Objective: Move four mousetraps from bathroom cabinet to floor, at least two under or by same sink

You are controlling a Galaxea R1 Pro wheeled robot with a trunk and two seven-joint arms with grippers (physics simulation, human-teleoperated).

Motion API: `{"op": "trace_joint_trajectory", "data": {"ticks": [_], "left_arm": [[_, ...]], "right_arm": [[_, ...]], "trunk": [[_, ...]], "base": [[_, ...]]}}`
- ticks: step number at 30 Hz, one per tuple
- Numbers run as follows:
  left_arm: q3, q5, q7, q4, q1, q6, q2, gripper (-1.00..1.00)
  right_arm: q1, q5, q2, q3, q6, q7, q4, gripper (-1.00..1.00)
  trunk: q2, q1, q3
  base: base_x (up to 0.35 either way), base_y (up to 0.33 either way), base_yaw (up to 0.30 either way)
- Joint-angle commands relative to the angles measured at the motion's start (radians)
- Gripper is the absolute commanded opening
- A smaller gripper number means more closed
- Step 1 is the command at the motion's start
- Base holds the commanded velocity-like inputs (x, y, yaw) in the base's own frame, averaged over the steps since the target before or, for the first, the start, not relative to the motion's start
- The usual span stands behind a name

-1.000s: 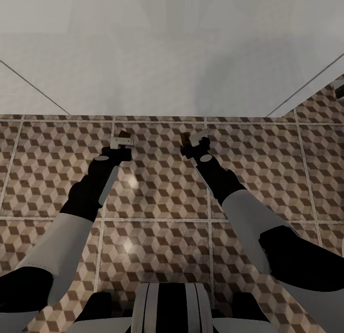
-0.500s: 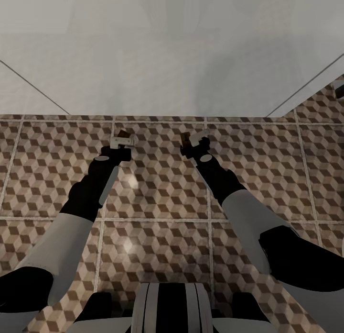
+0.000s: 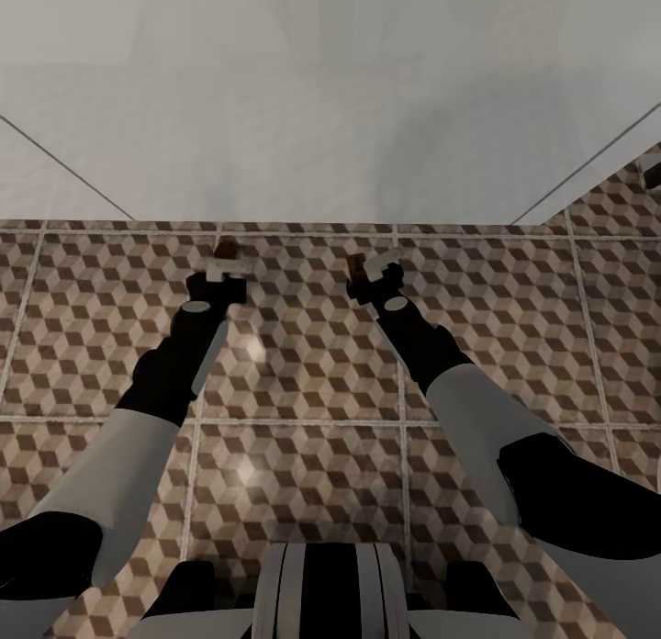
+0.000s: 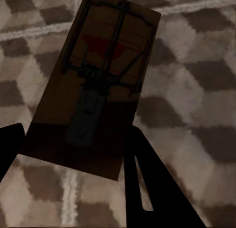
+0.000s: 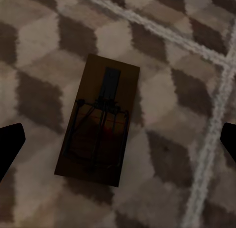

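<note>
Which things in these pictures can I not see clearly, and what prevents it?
- Left wrist view: dark shade hides whether the left gripper grips the left mousetrap or only frames it, and whether the mousetrap touches the floor.
- Head view: the right mousetrap is too small, partly covered by the right gripper.
- Head view: a dark object is cut off by the right edge.

We see the bathroom floor (image 3: 303, 364), square tiles printed with a brown, beige and white cube pattern and divided by pale grout lines, running up to a plain white fixture. A small flat tan wooden mousetrap (image 5: 98, 122) with black wire parts lies flat on one tile, beside a grout crossing. A second mousetrap (image 4: 96, 80) with a red spot sits over a grout line; we cannot tell whether it rests on the tiles.
</note>
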Motion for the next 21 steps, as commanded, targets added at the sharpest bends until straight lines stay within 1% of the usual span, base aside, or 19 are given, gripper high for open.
{"op": "trace_joint_trajectory", "data": {"ticks": [1,2,7,14,16,18,21], "left_arm": [[-0.003,-0.001,0.019,0.004,0.0,0.002,0.001,-1.0],[-0.003,-0.006,0.038,0.013,0.0,-0.005,0.001,-1.0],[-0.003,-0.013,0.067,0.044,0.0,-0.039,0.001,-1.0],[-0.003,-0.015,0.076,0.104,0.0,-0.076,0.001,-1.0],[-0.003,-0.015,0.077,0.139,0.0,-0.104,0.001,-1.0],[-0.003,-0.015,0.078,0.155,0.0,-0.131,0.001,-1.0],[-0.003,-0.015,0.08,0.167,0.0,-0.154,0.001,-1.0]], "right_arm": [[0.0,0.01,0.0,0.003,0.008,-0.004,-0.001,1.0],[0.0,0.01,0.0,0.003,0.008,-0.004,-0.001,1.0],[0.0,0.01,0.0,0.003,0.007,-0.004,0.0,1.0],[0.0,0.01,0.0,0.003,0.006,-0.004,-0.001,1.0],[0.001,0.01,0.0,0.003,0.005,-0.004,-0.001,1.0],[0.001,0.01,0.0,0.003,0.005,-0.004,-0.001,1.0],[0.001,0.01,0.0,0.003,0.005,-0.004,-0.001,1.0]], "trunk": [[0.0,0.0,0.0],[0.0,0.0,0.0],[0.0,0.0,0.0],[0.0,0.0,0.0],[0.0,0.0,0.0],[0.0,0.0,0.0],[0.0,0.0,0.0]], "base": [[0.0,0.0,0.0],[0.0,0.0,0.0],[0.0,0.0,0.0],[0.0,0.0,0.0],[0.0,0.0,0.0],[0.0,0.0,0.0],[0.0,0.0,0.0]]}}
